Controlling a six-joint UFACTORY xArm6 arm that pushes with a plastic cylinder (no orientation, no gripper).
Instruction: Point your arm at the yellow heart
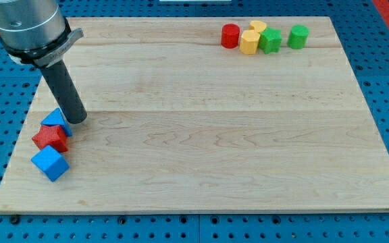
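Rod slants down from the view's top left, my tip [78, 120] on the wooden board [201, 155], touching the blue triangular block [56, 119]. No jaws to open or close. Just below: red block [50, 138], blue cube [50, 163]. Yellow heart [257, 26] far right, upper, beside yellow block [249, 42], red cylinder [230, 35]. No readable writing.

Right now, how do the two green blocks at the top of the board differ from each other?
The green star-like block has a notched outline, while the green cylinder is smoothly round. The star-like one touches a yellow block on the view's left; the cylinder stands apart, farthest to the view's right. Both share the same green and sit far from my tip, which is by the blue and red blocks.
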